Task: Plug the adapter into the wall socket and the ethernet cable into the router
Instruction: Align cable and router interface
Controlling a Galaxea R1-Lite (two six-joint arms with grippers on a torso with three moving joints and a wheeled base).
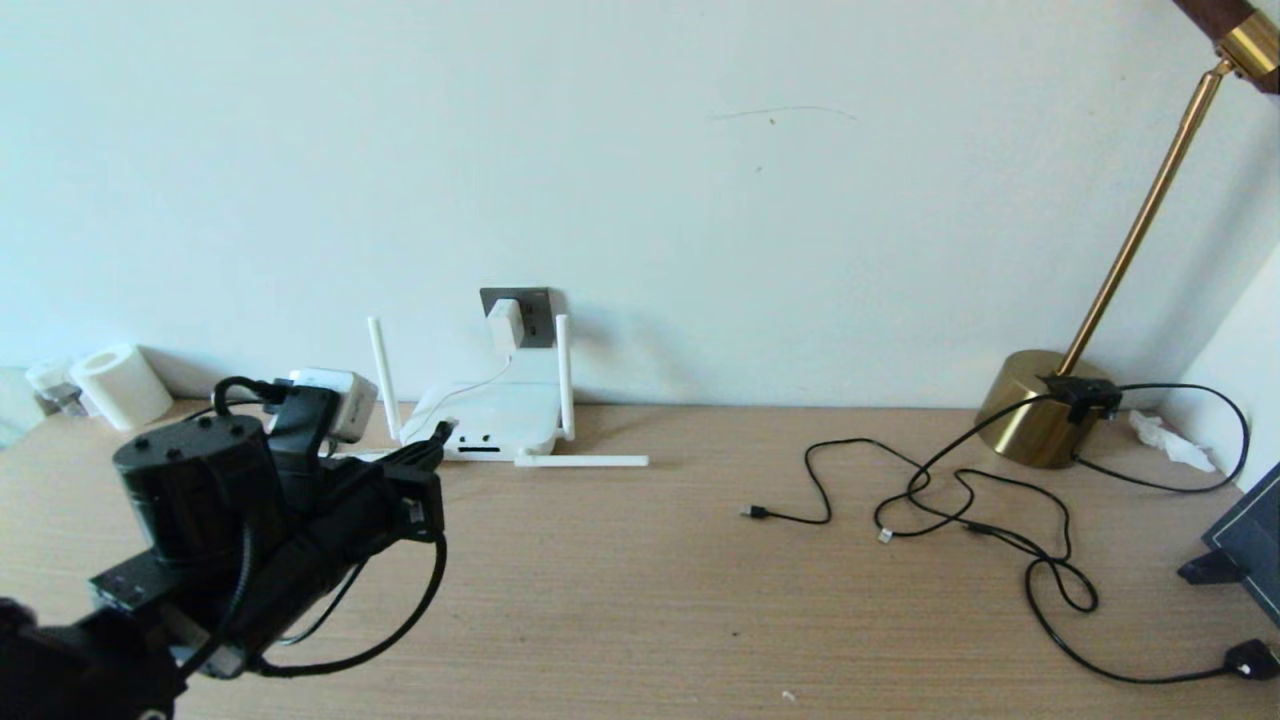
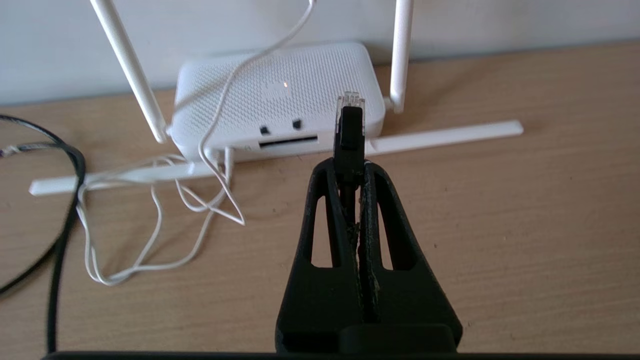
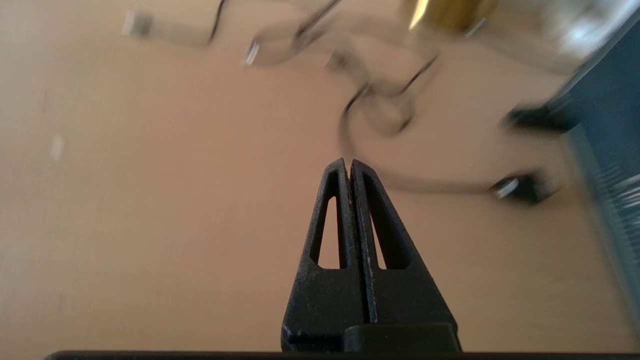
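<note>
The white router (image 1: 490, 415) lies against the wall with two antennas upright and two flat on the table. Above it the adapter (image 1: 506, 322) sits in the dark grey wall socket (image 1: 538, 305), its thin white cord (image 2: 200, 200) dropping to the router. My left gripper (image 2: 350, 167) is shut on the ethernet cable's black plug (image 2: 349, 132). The plug's clear tip points at the router (image 2: 280, 95), a short way in front of its dark ports (image 2: 287, 142) and to their right. My right gripper (image 3: 348, 164) is shut and empty over bare table, out of the head view.
A brass lamp base (image 1: 1040, 405) stands at the back right with loose black cables (image 1: 960, 500) spread before it. A dark panel (image 1: 1245, 545) leans at the right edge. A white roll (image 1: 120, 385) and a white block (image 1: 335, 395) sit at the back left.
</note>
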